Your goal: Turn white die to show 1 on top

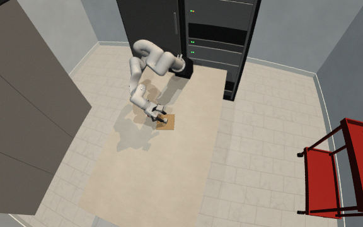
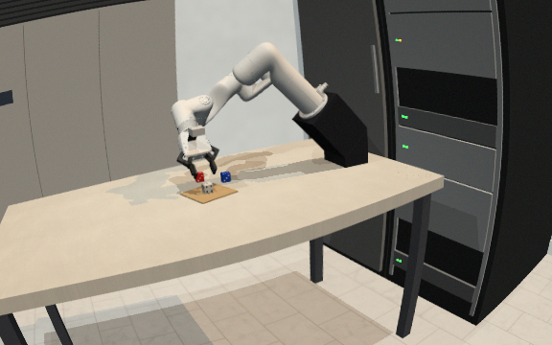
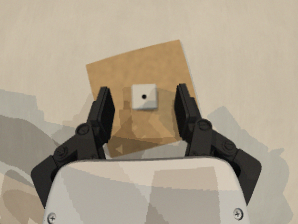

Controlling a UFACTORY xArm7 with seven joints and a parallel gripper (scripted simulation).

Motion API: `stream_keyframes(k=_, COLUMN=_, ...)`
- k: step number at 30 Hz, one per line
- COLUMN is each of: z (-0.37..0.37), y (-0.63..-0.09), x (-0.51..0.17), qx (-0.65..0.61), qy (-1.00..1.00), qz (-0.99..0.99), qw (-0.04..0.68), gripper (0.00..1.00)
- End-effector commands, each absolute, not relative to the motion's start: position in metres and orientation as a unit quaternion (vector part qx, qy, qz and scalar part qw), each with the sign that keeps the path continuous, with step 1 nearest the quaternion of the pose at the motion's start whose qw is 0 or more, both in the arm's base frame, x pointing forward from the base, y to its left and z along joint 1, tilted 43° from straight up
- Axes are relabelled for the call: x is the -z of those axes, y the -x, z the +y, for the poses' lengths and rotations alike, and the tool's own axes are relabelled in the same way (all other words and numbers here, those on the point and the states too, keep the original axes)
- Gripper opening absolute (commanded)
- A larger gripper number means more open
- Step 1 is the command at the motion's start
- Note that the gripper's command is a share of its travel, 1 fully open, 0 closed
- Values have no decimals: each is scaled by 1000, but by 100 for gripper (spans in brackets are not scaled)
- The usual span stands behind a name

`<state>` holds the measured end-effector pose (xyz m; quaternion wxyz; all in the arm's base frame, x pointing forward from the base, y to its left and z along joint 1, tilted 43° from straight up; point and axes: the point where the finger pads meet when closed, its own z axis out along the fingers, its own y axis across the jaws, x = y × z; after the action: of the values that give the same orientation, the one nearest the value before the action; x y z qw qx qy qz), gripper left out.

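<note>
Gripper (image 3: 144,106): fingers spread wide, nothing held. It hangs above the mat with its fingers pointing down, and in the wrist view there is open mat on both sides between the white die and the finger pads.

Remaining items, largest first:

Server cabinet (image 2: 520,144): tall, black, standing at the far end of the worktop, with small green lights on its front panels.

Grey wall cupboards (image 2: 65,96): along the wall behind the worktop.

Worktop (image 2: 113,240): pale beige slab on dark legs. It carries the arm's black base block (image 2: 348,139), the mat and all three dice.

Red cart (image 1: 321,183): standing on the tiled floor, well apart from the worktop.

Arm (image 2: 257,72): white, reaching from the base block out over the worktop and bending down to the mat.

Mat (image 2: 220,193): brown square, lying flat on the worktop directly under the gripper.

Blue die (image 2: 225,176): on the bare worktop just beyond the mat, apart from the other dice.

Red die (image 2: 200,176): also beyond the mat, seen in the exterior view between the gripper's fingers. Whether it touches the mat's edge cannot be determined.

White die (image 3: 144,96): flat on one face, fully on the mat, single black pip uppermost in the wrist view. Not touching either finger.
</note>
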<state>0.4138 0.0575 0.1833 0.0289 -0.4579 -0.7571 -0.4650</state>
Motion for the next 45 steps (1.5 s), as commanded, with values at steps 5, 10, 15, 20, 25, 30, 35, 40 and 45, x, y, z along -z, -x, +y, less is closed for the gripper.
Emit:
stream_keyframes(k=5, z=56, y=-402, x=-197, qx=465, qy=458, qz=-757, qw=28, gripper=69)
stream_keyframes(k=10, z=56, y=-396, x=-203, qx=465, qy=458, qz=-757, qw=28, gripper=69)
stream_keyframes(k=15, z=56, y=-395, x=-204, qx=465, qy=458, qz=-757, qw=28, gripper=69)
stream_keyframes(k=20, z=55, y=-395, x=-205, qx=461, qy=462, qz=-757, qw=21, gripper=69)
stream_keyframes(k=25, z=54, y=-396, x=-209, qx=428, qy=494, qz=-756, qw=-33, gripper=69)
stream_keyframes(k=30, z=59, y=-393, x=-206, qx=403, qy=514, qz=-754, qw=-70, gripper=69)
stream_keyframes(k=35, z=59, y=-393, x=-206, qx=401, qy=515, qz=-754, qw=-73, gripper=69)
stream_keyframes(k=40, z=57, y=-394, x=-211, qx=388, qy=526, qz=-751, qw=-96, gripper=69)
stream_keyframes(k=45, z=57, y=-394, x=-215, qx=355, qy=549, qz=-743, qw=-146, gripper=69)
